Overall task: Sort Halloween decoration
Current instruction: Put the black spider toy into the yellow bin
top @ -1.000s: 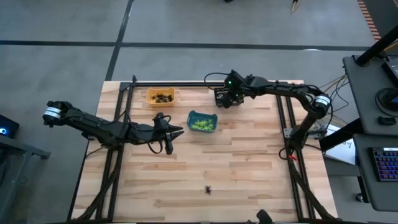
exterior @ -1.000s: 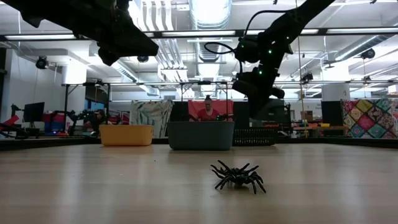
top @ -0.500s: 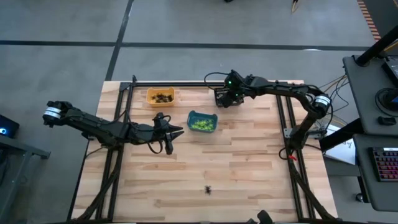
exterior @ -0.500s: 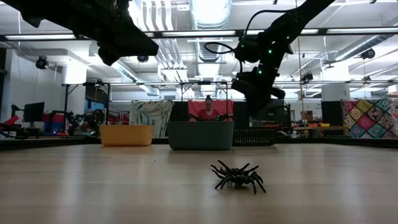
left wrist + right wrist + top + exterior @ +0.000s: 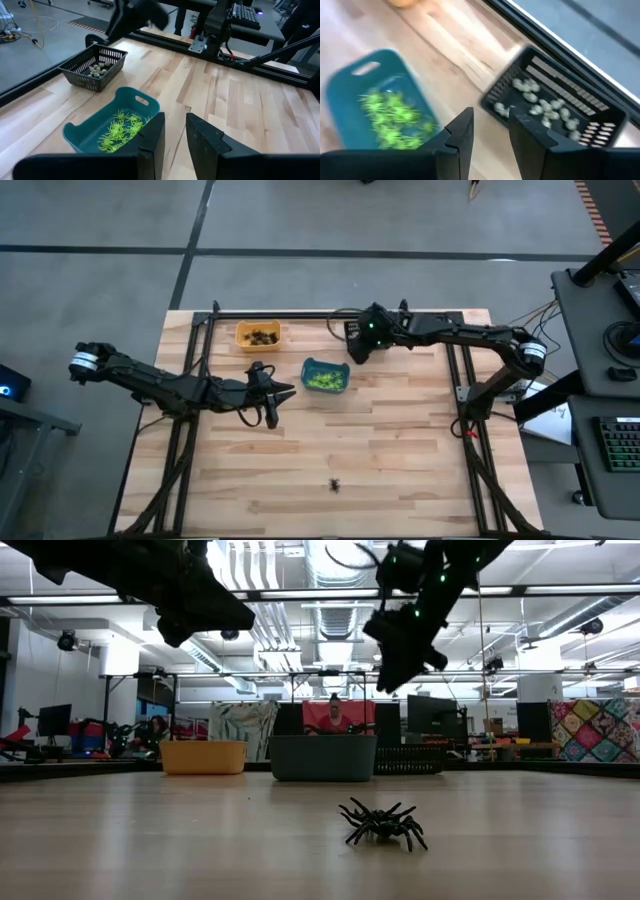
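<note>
The right gripper (image 5: 354, 346) hangs at the upper middle of the high view, beside the black bin (image 5: 555, 112) of pale trinkets (image 5: 543, 106), its jaws narrowly parted and empty. The left gripper (image 5: 281, 391) waits left of the teal bin (image 5: 324, 375) holding green spiders (image 5: 323, 381), jaws narrowly apart and empty. An orange bin (image 5: 258, 335) holds dark pieces. One black spider (image 5: 334, 484) lies alone on the surface (image 5: 400, 450), lower centre.

A pale butcher-block wood surface (image 5: 380, 440) with a smooth satin finish carries a glossy black plastic spider (image 5: 382, 823), smooth teal (image 5: 87, 131) and orange (image 5: 258, 335) plastic bins, a black plastic mesh basket (image 5: 95, 65) and lime-green plastic spiders (image 5: 121, 134), framed by matt black metal rails (image 5: 185, 430).
</note>
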`<action>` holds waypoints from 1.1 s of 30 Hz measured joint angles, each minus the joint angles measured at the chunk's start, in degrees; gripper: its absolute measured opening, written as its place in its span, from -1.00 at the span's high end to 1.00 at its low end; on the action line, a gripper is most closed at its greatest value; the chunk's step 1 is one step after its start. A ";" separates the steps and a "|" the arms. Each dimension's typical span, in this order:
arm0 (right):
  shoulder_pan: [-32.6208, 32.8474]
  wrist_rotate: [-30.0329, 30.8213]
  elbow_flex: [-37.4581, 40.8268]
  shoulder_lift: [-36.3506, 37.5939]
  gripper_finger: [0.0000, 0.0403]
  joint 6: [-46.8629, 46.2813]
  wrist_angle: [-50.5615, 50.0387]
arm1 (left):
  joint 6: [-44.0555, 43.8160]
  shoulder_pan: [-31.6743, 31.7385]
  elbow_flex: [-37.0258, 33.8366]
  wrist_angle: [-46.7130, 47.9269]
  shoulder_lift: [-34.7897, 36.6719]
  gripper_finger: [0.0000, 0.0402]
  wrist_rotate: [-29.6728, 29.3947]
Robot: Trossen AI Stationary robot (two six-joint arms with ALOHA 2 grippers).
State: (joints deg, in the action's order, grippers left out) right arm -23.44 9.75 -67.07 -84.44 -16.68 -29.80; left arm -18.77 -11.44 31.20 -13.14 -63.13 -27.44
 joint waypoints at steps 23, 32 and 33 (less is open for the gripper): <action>26.96 5.95 0.00 2.18 0.55 -5.13 3.47 | -1.74 -3.26 -0.07 -3.56 -5.20 0.69 3.02; 42.05 9.19 0.00 1.97 0.55 -6.70 6.06 | -2.10 -12.38 -0.07 -7.77 -5.20 0.69 2.83; 43.66 9.66 0.25 1.96 0.55 -6.67 6.88 | -1.96 -13.66 -0.07 -8.60 -5.23 0.69 2.33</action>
State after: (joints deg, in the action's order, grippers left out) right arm 20.22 19.41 -66.82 -82.48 -23.35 -22.92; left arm -20.73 -25.10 31.14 -21.74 -68.37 -25.11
